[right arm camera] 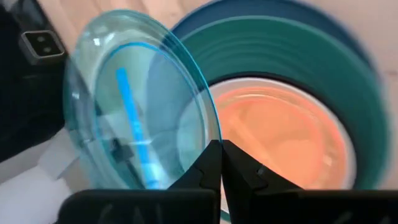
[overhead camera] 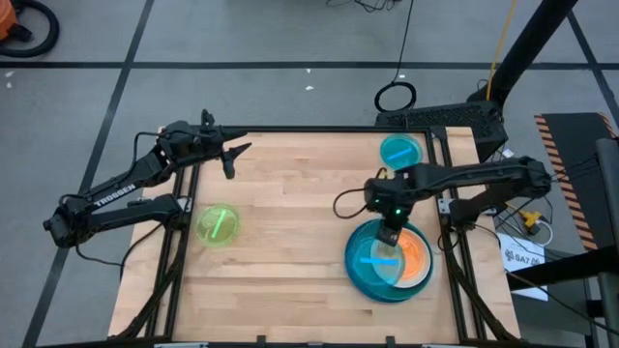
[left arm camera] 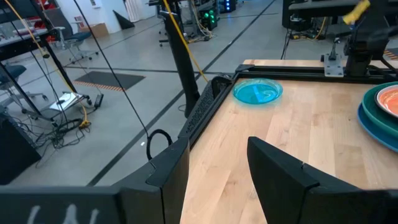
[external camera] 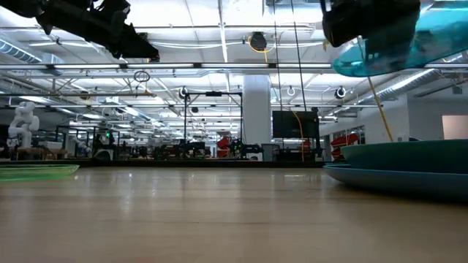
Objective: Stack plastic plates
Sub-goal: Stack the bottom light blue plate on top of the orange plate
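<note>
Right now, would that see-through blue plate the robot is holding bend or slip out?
The cyan plate probably stays stiff: it keeps its round shape in the right gripper. It could slip, since the fingers pinch only its glossy rim and it hangs tilted over the orange plate.

White lettering "TROSSEN" reads along the left arm's (overhead camera: 114,190) forearm link in the high view. The other text, on the white sign at the right, is only partly legible.
</note>
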Robot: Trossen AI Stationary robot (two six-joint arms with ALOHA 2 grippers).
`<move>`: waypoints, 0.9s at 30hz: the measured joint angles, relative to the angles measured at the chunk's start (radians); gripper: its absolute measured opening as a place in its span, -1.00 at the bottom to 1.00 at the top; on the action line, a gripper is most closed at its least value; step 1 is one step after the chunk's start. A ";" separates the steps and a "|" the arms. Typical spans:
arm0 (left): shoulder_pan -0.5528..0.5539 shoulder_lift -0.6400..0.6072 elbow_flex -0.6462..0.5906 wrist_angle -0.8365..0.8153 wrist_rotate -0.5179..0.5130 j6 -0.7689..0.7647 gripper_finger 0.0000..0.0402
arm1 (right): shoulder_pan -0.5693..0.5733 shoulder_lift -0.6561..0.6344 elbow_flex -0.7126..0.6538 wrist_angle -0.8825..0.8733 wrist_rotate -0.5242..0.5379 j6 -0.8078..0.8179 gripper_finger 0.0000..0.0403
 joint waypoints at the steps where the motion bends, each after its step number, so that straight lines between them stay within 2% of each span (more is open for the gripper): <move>1: 0.000 0.000 0.000 0.000 0.000 0.000 -0.15 | 0.000 -0.019 0.000 -0.016 0.022 0.004 -1.00; 9: 0.000 0.000 0.000 0.001 0.000 0.000 -0.15 | -0.003 -0.153 0.000 -0.078 0.158 0.060 -1.00; 16: 0.000 0.000 0.000 0.000 0.000 0.000 -0.15 | -0.003 -0.202 -0.001 -0.166 0.225 0.067 -1.00; 22: 0.000 0.000 0.000 0.000 0.000 0.000 -0.15 | -0.003 -0.226 -0.017 -0.175 0.226 0.067 -1.00; 27: 0.000 0.000 0.000 0.000 0.000 0.000 -0.15 | -0.003 -0.273 -0.108 -0.137 0.223 0.086 -1.00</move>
